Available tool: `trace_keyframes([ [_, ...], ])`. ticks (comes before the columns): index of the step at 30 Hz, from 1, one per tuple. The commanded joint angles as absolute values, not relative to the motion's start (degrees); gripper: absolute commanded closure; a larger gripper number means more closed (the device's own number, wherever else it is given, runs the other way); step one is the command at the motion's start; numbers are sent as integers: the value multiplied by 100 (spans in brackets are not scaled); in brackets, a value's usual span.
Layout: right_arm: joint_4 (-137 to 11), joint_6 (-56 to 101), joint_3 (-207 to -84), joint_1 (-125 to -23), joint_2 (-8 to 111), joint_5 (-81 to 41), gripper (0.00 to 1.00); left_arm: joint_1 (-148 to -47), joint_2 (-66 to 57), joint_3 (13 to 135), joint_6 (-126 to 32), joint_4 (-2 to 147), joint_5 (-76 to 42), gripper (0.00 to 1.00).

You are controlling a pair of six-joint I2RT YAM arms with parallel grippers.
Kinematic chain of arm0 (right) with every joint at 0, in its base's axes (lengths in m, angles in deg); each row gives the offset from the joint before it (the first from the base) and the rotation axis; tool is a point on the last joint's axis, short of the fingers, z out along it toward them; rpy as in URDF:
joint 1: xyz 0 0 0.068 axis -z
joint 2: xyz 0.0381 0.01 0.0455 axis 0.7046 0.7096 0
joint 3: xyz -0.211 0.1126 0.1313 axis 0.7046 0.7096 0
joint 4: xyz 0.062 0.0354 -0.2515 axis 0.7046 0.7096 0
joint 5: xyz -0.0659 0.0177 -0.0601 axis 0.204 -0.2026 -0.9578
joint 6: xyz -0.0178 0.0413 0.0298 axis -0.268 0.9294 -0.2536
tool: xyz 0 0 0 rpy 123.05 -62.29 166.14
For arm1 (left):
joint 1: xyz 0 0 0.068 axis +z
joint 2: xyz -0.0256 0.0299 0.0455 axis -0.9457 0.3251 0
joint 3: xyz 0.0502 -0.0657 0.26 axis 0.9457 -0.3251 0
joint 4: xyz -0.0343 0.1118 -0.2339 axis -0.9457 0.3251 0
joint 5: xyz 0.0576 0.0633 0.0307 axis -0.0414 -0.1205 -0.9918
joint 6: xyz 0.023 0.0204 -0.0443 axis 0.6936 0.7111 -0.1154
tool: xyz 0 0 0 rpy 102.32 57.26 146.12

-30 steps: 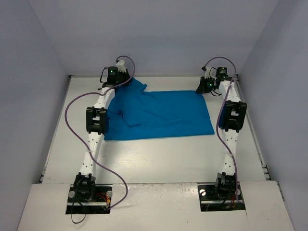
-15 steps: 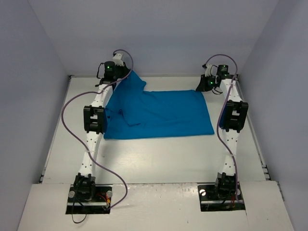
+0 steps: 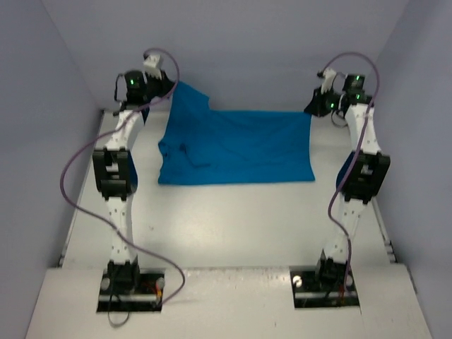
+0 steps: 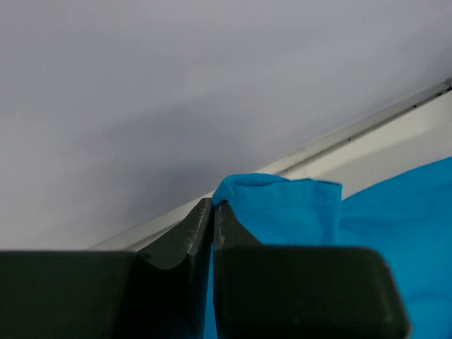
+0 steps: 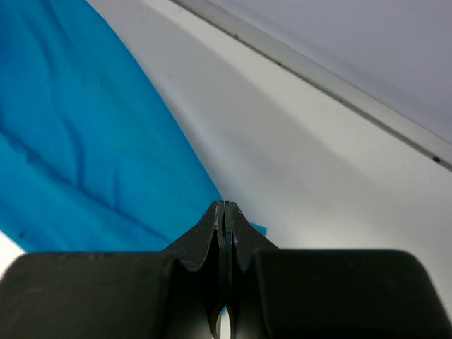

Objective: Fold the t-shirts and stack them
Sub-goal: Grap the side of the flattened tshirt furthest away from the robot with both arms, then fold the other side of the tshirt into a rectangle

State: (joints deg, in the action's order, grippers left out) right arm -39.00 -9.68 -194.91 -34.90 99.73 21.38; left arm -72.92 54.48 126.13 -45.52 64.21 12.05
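Note:
The teal-blue t-shirt (image 3: pixel 236 148) is held up by its far edge, its near part lying on the white table (image 3: pixel 233 219). My left gripper (image 3: pixel 167 86) is shut on the shirt's far left corner, lifted above the table; blue cloth (image 4: pixel 282 205) shows at its tips (image 4: pixel 213 203). My right gripper (image 3: pixel 313 107) is shut on the far right corner; a bit of cloth (image 5: pixel 258 229) pokes past its tips (image 5: pixel 224 205), and the shirt (image 5: pixel 78 141) hangs to the left.
Grey walls (image 3: pixel 240 49) enclose the table at the back and on both sides. The arm bases (image 3: pixel 131 282) stand on the near edge. The seam between table and back wall (image 5: pixel 318 74) runs just beyond both grippers.
Both grippers have risen and spread outward, lifting the shirt's far edge off the table. The shirt's far corners now hang stretched between them.

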Motion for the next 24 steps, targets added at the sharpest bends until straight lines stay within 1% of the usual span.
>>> trace_keyframes([
  [1,-3937,-1747,-18629,-3393,9184,2234,100,-7129,4133,11476,-4135,5926,1984,100],
  [5,-3906,-2503,-17496,-3313,8609,1963,100,-6843,3055,9696,-3563,5913,2647,100],
  [9,-3858,-3171,-16474,-3220,8272,1542,100,-6662,1890,7599,-2843,6106,2998,100],
  [12,-3835,-3402,-16041,-3179,8340,1304,100,-6585,1545,6855,-2307,6570,2939,100],
  [15,-3761,-3378,-16073,-3183,8578,1197,100,-6600,1503,6501,-1906,7210,2607,100],
  [18,-3697,-3357,-16189,-3179,8755,1151,100,-6632,1644,6652,-1610,8139,2485,100],
  [24,-3648,-3241,-16397,-3179,8953,1091,100,-6861,1670,6529,-1055,8676,2176,100],
])
